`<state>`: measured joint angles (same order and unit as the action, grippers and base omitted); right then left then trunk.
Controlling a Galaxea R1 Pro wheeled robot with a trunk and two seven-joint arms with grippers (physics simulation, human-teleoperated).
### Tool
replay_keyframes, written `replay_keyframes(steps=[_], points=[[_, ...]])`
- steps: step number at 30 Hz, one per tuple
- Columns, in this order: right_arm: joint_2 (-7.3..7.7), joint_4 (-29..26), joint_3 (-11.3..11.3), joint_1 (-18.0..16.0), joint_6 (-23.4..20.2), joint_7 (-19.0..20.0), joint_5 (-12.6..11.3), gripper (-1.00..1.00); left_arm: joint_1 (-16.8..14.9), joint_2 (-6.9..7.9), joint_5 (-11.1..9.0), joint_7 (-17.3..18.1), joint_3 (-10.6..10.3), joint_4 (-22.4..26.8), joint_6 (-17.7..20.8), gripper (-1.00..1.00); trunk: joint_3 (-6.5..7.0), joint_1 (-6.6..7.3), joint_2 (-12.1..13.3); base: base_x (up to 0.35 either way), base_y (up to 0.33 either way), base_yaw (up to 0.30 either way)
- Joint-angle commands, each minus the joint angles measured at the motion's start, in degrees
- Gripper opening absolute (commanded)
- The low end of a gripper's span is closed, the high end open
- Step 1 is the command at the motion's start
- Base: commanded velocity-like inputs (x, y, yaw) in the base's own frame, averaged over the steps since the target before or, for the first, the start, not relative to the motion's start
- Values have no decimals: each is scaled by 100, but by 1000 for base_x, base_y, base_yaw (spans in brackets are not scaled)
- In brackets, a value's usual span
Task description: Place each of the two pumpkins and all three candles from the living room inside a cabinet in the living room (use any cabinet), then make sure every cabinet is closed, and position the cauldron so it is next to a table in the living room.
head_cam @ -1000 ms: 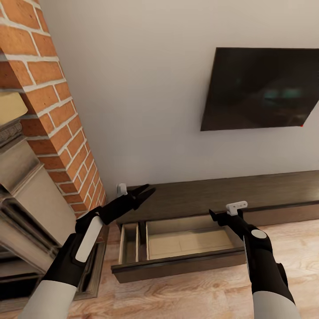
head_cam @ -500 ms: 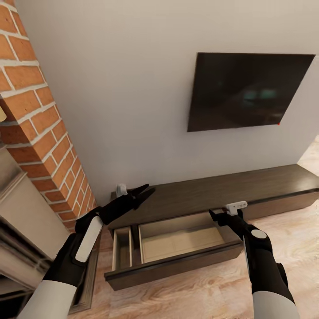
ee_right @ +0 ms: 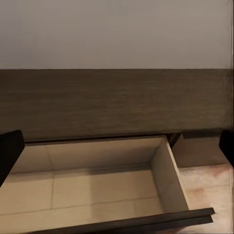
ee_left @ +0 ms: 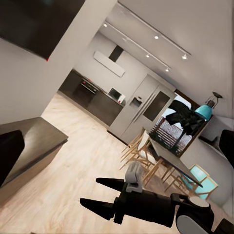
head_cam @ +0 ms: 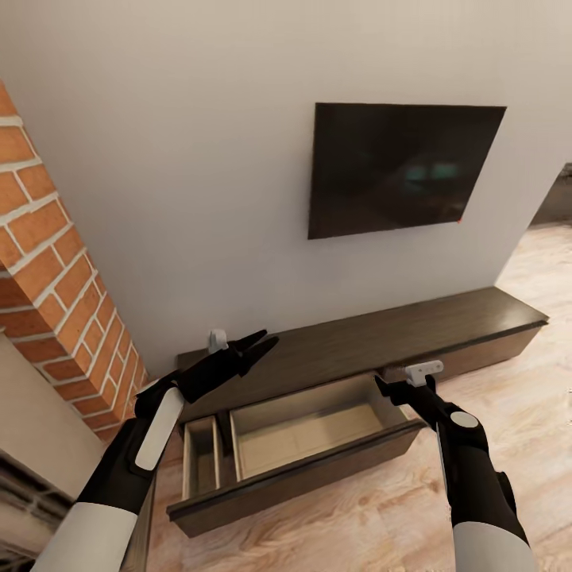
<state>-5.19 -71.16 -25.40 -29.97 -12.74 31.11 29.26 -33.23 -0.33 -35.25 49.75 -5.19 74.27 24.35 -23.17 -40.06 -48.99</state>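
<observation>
The cabinet (head_cam: 373, 338) is a long, low dark-brown unit against the white wall. One drawer (head_cam: 302, 477) is pulled out and its tan inside holds nothing. My left gripper (head_cam: 270, 340) hovers open above the cabinet's left end. My right gripper (head_cam: 381, 385) is open over the drawer's right corner. In the right wrist view the cabinet top (ee_right: 117, 102) and the drawer floor (ee_right: 97, 190) lie between my spread fingertips (ee_right: 9, 151). The left wrist view looks past the right gripper (ee_left: 90, 191), whose fingers stand apart. The pumpkins, candles and cauldron are out of view.
A dark TV (head_cam: 401, 167) hangs on the wall above the cabinet. A brick chimney (head_cam: 56, 278) and a pale fireplace surround (head_cam: 48, 421) stand at the left. Wood floor (head_cam: 524, 397) runs to the right. Far off are a dining table with chairs (ee_left: 163, 156) and a kitchen.
The whole head view has swung, sliding the chimney, TV and cabinet to the left, so the camera moved. Both arms keep their pose. The drawer stays open.
</observation>
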Motion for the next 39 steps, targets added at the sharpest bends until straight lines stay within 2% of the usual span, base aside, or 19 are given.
replay_keyframes(steps=[1,6,8,12,28,29,31,35,39], points=[[0,1,0,0,0,0,1,100,0,0,0,0,0,0,0,100,7,0,0,0,0,-205],[0,0,0,0,0,0,1,100,0,-2,0,-7,8,-47,0,100,40,0,0,-93,152,-206],[0,0,0,0,0,0,1,100,-2,-2,-4,-5,102,-116,0,100,53,0,0,-214,219,-206],[0,3,0,0,1,0,1,100,-1,-2,-7,-1,163,-130,0,100,80,0,0,-217,203,-206],[-10,19,0,27,3,3,1,100,0,-2,-8,0,176,-139,0,100,170,0,0,-24,20,-173],[-127,16,26,216,41,71,7,100,0,-2,-8,0,176,-144,0,100,170,0,0,0,0,-18],[-159,17,140,289,51,128,8,100,-1,-2,-8,0,176,-147,0,100,171,0,0,0,0,-83],[-177,22,659,479,63,208,3,100,0,-2,-8,0,176,-147,0,100,173,0,0,0,0,-225],[-183,23,797,605,69,224,-5,100,0,-2,-8,0,176,-146,0,100,181,0,0,0,0,-275]])
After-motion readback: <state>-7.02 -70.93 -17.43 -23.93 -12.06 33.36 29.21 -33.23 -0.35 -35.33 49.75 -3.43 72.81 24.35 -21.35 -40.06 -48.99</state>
